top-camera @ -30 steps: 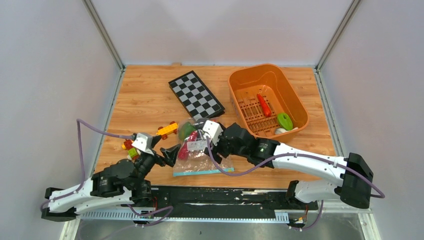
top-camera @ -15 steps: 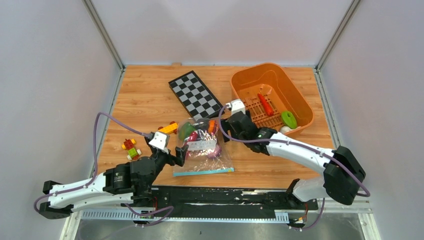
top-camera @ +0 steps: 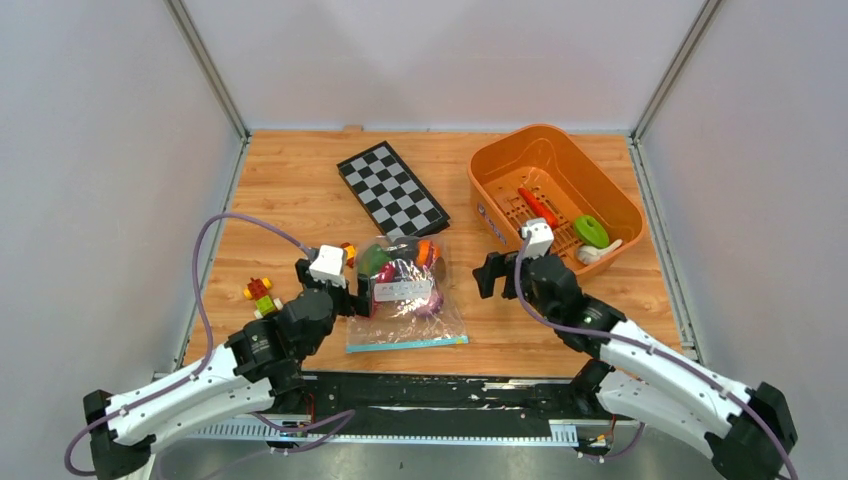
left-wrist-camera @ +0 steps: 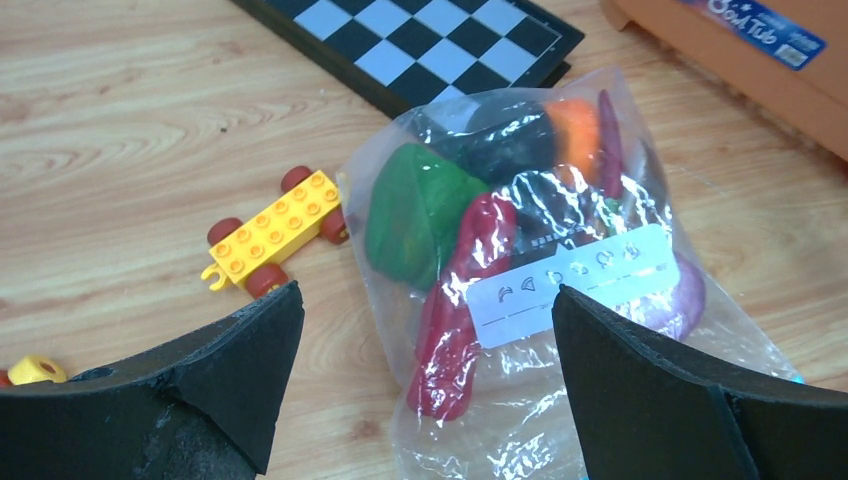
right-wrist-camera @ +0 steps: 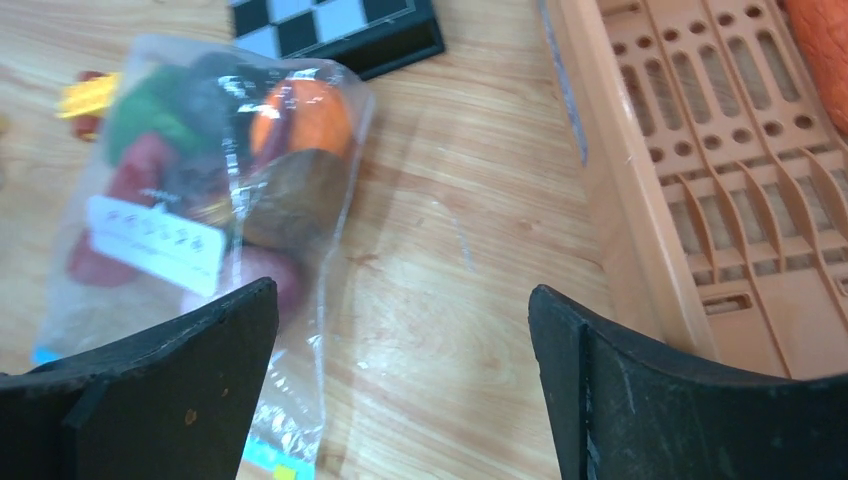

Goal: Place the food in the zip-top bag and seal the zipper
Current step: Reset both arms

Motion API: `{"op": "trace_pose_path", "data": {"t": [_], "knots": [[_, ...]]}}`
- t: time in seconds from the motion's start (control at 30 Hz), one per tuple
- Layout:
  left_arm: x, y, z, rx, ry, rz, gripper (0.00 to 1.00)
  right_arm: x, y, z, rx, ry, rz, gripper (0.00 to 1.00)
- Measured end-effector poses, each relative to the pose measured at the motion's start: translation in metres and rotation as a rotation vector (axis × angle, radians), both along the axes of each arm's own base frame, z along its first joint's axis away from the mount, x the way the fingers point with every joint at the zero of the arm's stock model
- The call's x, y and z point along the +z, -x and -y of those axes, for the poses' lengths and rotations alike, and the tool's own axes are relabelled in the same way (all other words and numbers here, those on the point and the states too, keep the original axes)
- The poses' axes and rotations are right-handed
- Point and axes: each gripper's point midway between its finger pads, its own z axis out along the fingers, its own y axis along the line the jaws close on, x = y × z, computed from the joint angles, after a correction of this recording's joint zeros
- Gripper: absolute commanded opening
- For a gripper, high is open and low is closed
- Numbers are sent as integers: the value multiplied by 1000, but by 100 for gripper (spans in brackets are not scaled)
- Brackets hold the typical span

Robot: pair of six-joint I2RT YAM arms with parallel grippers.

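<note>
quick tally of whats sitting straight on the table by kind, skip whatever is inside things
containers: 2, clear plastic zip-top bag and orange plastic basket
brick toys: 2, yellow wheeled toy car and multicoloured brick cluster
boards: 1, black-and-white checkerboard
total: 5

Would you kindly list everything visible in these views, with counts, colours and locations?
table: one, wooden, beneath everything
checkerboard: one, black and white, far centre
basket: one, orange, far right
food in basket: two, red and green, on its floor
white piece: one, beside the green one
bag: one, clear, centre
zipper: one, light blue, bag's near edge
food in bag: at least five, green, red, orange, dark, purple
toy car: one, yellow, left of bag
bricks: small cluster, multicoloured, near left
left gripper: open, black, at bag's left edge
right gripper: open, black, between bag and basket
</note>
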Motion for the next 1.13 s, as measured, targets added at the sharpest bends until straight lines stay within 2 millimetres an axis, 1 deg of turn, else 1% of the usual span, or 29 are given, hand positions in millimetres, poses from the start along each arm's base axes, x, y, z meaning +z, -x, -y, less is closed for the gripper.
{"op": "trace_pose_path", "data": {"t": [0.07, 0.2, 0.3, 0.4, 0.47, 0.57, 0.63, 0.73, 0.83, 1.03, 1.13], "knots": [[-6, -4, -3, 19, 0, -29, 100, 10, 10, -2, 57, -58, 38, 97], [-11, -11, -12, 66, 24, -59, 100, 37, 26, -9, 164, -142, 116, 100], [-17, -20, -31, 145, 24, -89, 100, 55, 32, -4, 175, -174, 168, 100], [-25, -25, -49, 225, 32, -131, 100, 66, 37, 8, 147, -187, 205, 100], [-26, -25, -52, 247, 57, -140, 100, 69, 40, 18, 120, -186, 218, 100], [-20, -24, -51, 257, 117, -132, 100, 73, 40, 35, 52, -184, 240, 100], [-12, -23, -51, 266, 151, -122, 100, 70, 39, 45, 5, -168, 233, 100], [-2, -26, -53, 301, 165, -131, 100, 62, 39, 55, -42, -134, 200, 100], [3, -32, -52, 344, 155, -153, 100, 60, 39, 61, -76, -114, 170, 100], [-7, -38, -51, 385, 106, -207, 100, 76, 40, 68, -111, -137, 170, 100], [-9, -38, -50, 387, 100, -214, 100, 79, 43, 69, -104, -149, 180, 100]]}}
